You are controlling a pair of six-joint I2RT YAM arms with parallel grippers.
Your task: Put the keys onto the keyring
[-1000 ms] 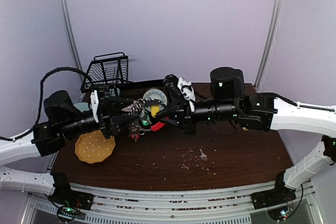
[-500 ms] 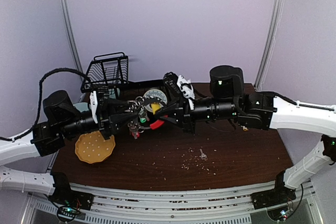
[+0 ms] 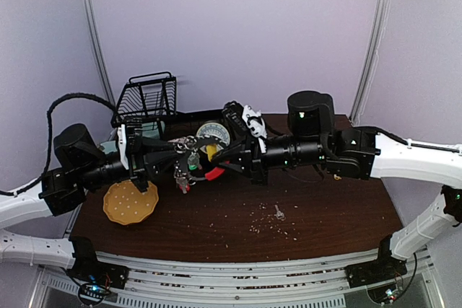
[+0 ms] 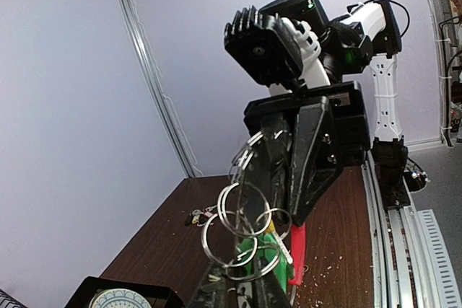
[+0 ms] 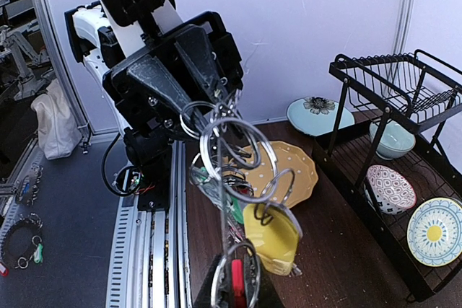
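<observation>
Silvery keyring (image 3: 193, 158) bunch hangs mid-air above table (image 3: 325, 207), betw. both grippers. R gripper (image 3: 221, 165) clamped tight on red-clip end. L gripper (image 3: 175, 151) fingers nearly together, pinching a ring at opp. end. Green- & yellow-tagged keys (image 5: 271, 239) dangle among the rings.

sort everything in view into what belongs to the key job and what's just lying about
Job:
- keyring, gripped by left hand and right hand
- green-tagged key and yellow-tagged key on it
- loose key

Lying about:
- yellow plate
- dish rack
- patterned bowl in it
- crumbs
</observation>
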